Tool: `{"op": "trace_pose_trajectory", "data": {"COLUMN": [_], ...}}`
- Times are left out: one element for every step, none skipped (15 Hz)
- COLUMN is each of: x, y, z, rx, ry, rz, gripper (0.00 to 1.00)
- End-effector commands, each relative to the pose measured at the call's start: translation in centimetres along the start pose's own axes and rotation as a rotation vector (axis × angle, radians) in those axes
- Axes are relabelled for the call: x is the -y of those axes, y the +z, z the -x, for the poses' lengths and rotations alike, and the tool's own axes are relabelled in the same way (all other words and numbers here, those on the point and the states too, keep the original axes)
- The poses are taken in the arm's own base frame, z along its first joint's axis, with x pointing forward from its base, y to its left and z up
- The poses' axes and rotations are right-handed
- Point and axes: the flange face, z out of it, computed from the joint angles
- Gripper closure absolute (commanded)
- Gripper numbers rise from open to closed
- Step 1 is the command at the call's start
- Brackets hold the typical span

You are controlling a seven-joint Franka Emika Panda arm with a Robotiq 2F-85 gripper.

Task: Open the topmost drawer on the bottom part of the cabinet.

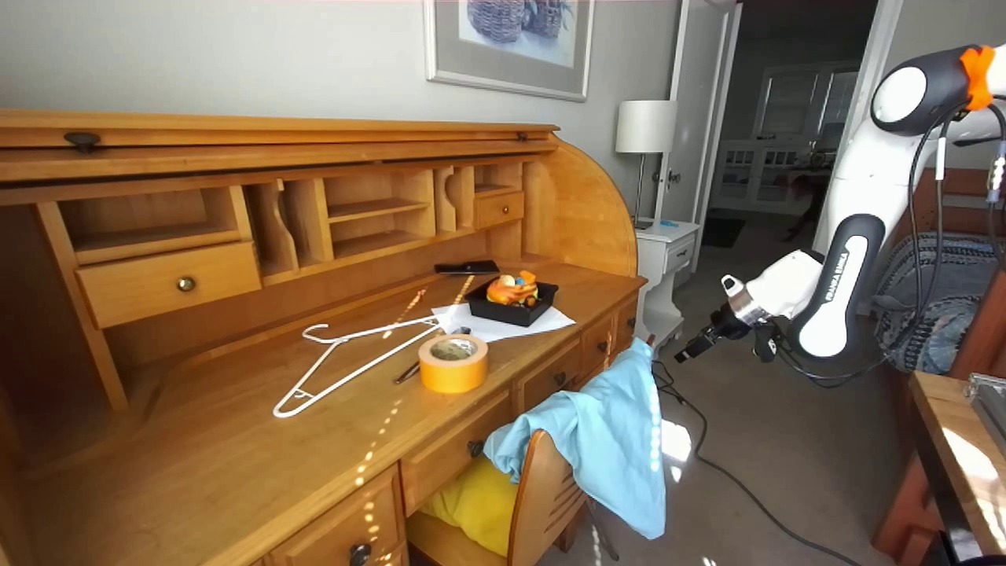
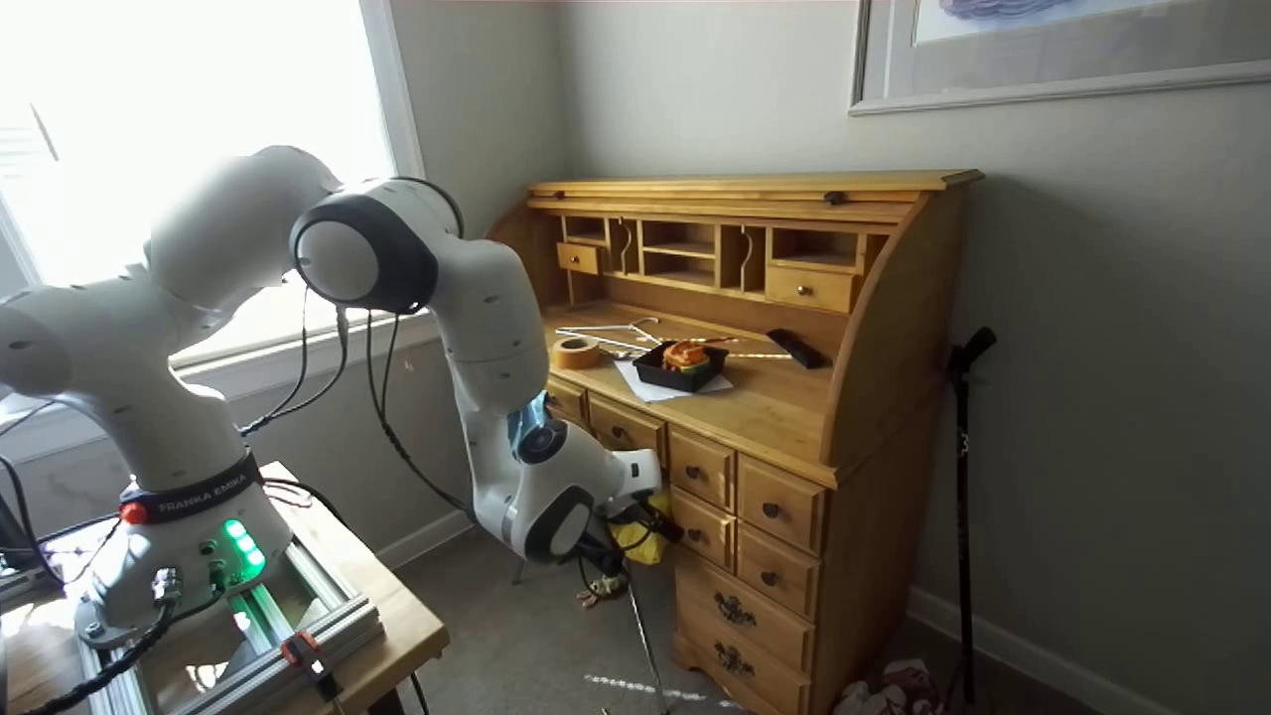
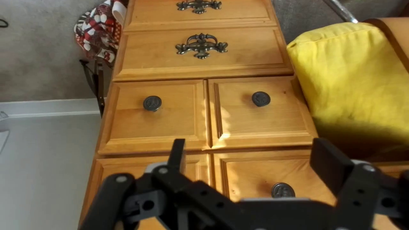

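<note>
Closest in the wrist view is your black two-fingered tool (image 3: 249,153), its fingers spread wide with nothing between them. As far as the pictures show, the opening is not begun: the panelled honey-brown oak topmost drawer (image 3: 268,174) looks closed, and you have no hold on it. Left for you are the approach, the grip and the pull.

I take your target to be this one, in the upper row, though the matching oak drawer (image 3: 134,163) beside it might fit the wording as well. That view stands upside down, so the upper row shows low in it, partly covered by your tool. The drawer lies ahead of your fingertips, apart from them, its dark round metal knob (image 3: 283,189) appearing between the two fingers from side to side. Your aim seems a little low, so you will probably need to rise before moving in.

Next to the drawers is a yellow cloth cushion (image 3: 351,86); keep clear of it. In an exterior view your tool stands off from the large honey-brown oak roll-top cabinet (image 1: 593,212). Farther back, on its oak counter (image 1: 314,440), rest a roll of orange tape (image 1: 453,376) and a square black tray (image 1: 503,316).
</note>
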Motion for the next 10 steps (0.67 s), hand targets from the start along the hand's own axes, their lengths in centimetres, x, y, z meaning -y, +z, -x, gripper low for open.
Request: {"op": "trace_pose_trajectory", "data": {"x": [-1.8,-2.0,-1.9,-1.9,-1.8,-1.7,-1.8,-1.7,-1.7,-1.6], "y": [0.7,0.8,0.7,0.8,0.8,0.8,0.9,0.9,1.0,1.2], "z": [-1.1,-1.5,-1.9,-2.3,-2.5,-2.7,-2.9,-3.2,-3.5,-3.8], "rx": [-0.058,-0.066,-0.072,-0.078,-0.081,-0.08,-0.081,-0.086,-0.082,-0.082], "ry": [-0.006,-0.013,-0.015,-0.018,-0.025,-0.022,-0.02,-0.016,-0.014,-0.003], "rz": [0.03,0.035,0.031,0.031,0.033,0.028,0.035,0.034,0.047,0.055], "gripper": [0.0,0.0,0.0,0.0,0.0,0.0,0.0,0.0,0.0,0.0]}}
